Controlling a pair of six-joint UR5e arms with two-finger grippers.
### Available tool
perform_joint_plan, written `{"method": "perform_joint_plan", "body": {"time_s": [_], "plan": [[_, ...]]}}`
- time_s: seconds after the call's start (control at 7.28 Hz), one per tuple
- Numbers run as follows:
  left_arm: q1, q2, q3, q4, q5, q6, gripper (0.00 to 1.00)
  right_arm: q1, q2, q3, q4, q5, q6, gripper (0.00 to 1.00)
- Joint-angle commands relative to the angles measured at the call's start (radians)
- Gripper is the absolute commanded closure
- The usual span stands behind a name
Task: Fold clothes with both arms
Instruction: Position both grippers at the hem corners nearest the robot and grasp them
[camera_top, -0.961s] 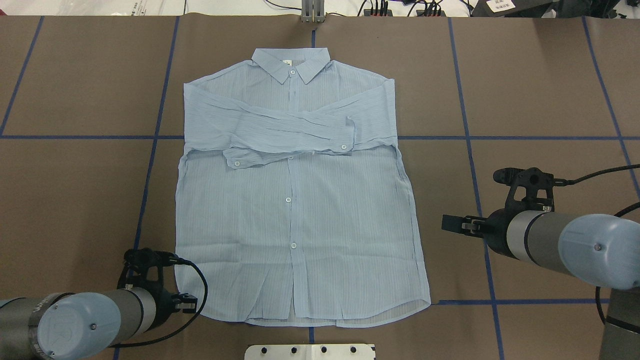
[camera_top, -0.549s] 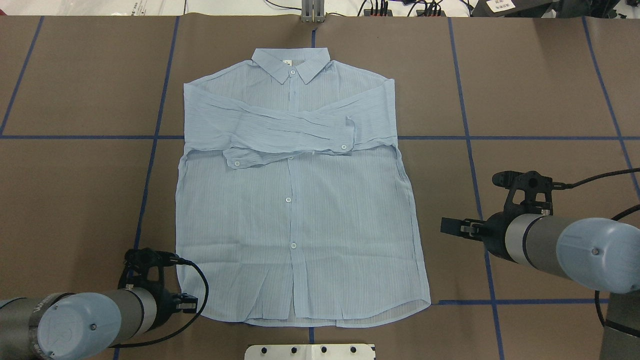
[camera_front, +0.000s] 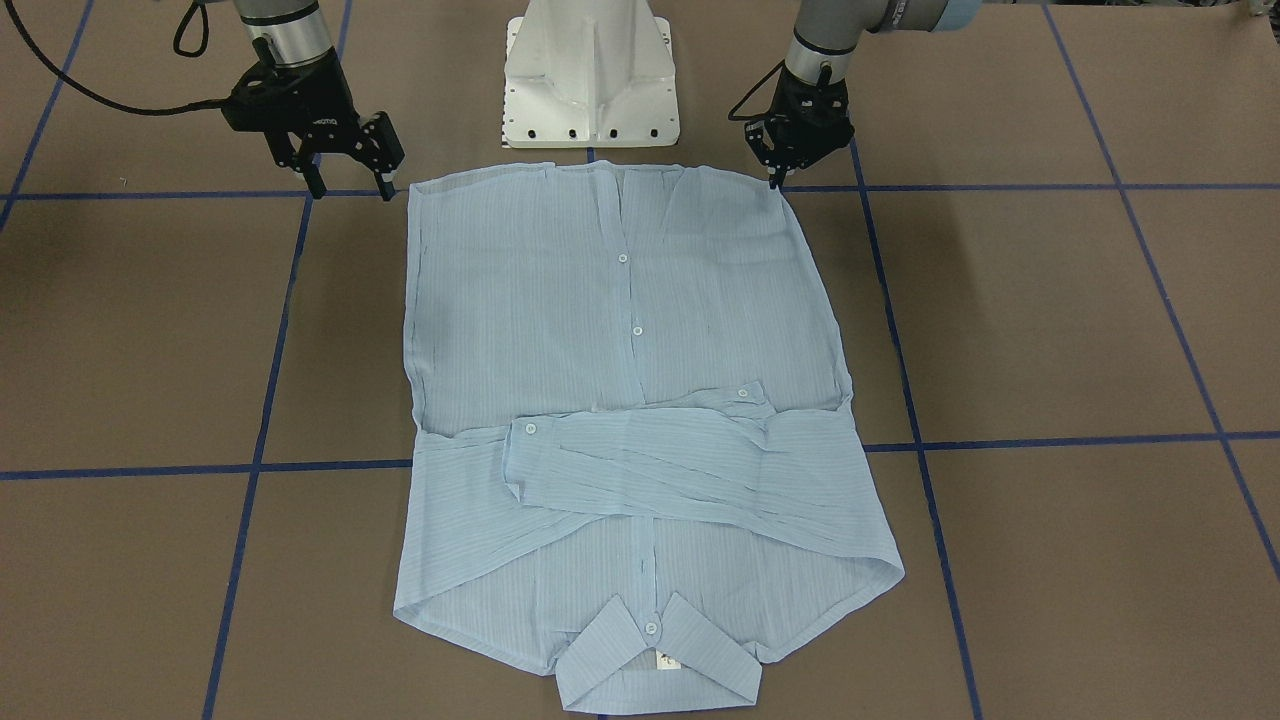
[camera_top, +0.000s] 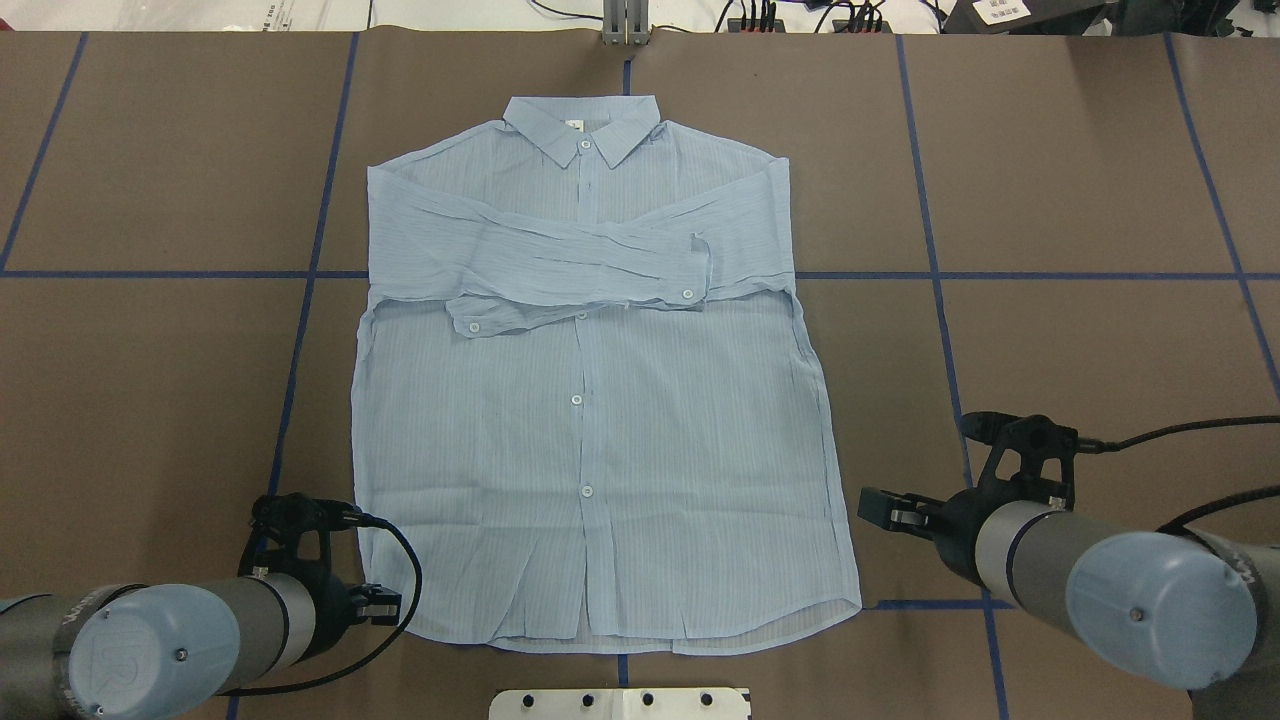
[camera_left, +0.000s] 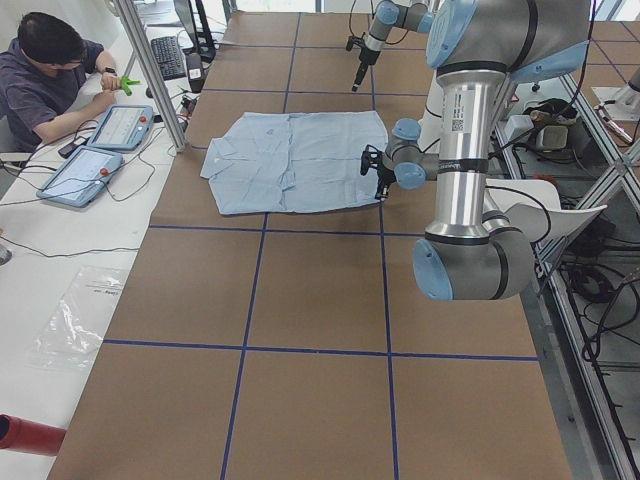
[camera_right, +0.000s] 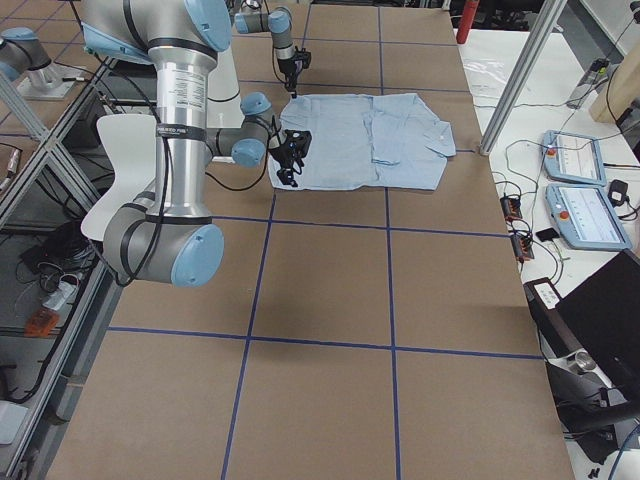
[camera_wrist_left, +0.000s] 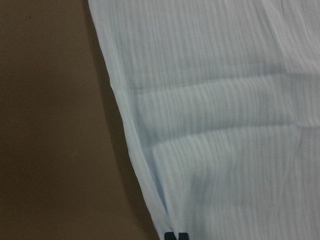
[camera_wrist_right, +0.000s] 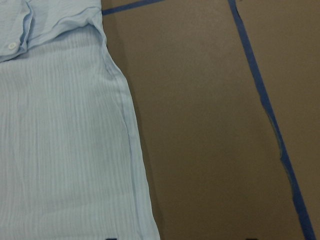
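The light blue striped shirt (camera_top: 590, 420) lies flat and buttoned on the brown table, collar (camera_top: 582, 125) far from me, both sleeves folded across the chest. My left gripper (camera_top: 380, 605) is at the hem's left corner. In the front view its fingers (camera_front: 778, 178) are together at the cloth's edge, and the left wrist view shows two dark tips close together at the shirt's edge (camera_wrist_left: 135, 150). My right gripper (camera_front: 350, 188) is open and empty, just off the hem's right corner; in the overhead view it (camera_top: 915, 520) stands beside the shirt's right edge (camera_wrist_right: 130, 140).
The white pedestal base (camera_front: 590, 90) stands just behind the hem. Blue tape lines (camera_top: 940, 300) cross the brown table. A metal post (camera_top: 627, 25) stands at the far edge. An operator (camera_left: 50, 75) sits with tablets beyond the collar end.
My right arm has moved back toward the robot along the shirt's right edge, down to the hem corner. My left gripper has barely shifted. The shirt has not moved.
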Motion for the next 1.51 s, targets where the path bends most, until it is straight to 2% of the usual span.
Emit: {"method": "perform_joint_plan", "body": {"time_s": [0.0,0.14,0.55,1.1,1.37], "plan": [[-0.001,0.0,-0.029,-0.006,0.005,0.001,1.0,-0.111,0.003,-0.018,-0.003,-0.096,0.064,0.31],[0.001,0.0,-0.036,-0.006,0.008,0.001,1.0,-0.139,0.017,-0.059,0.003,-0.122,0.108,0.4],[-0.001,0.003,-0.038,-0.006,0.028,0.002,1.0,-0.192,0.057,-0.11,0.003,-0.192,0.124,0.4],[-0.001,0.005,-0.041,-0.005,0.028,0.002,1.0,-0.231,0.06,-0.147,0.001,-0.225,0.124,0.4],[-0.002,0.008,-0.046,-0.005,0.028,0.002,1.0,-0.248,0.063,-0.147,0.001,-0.235,0.125,0.46]]}}
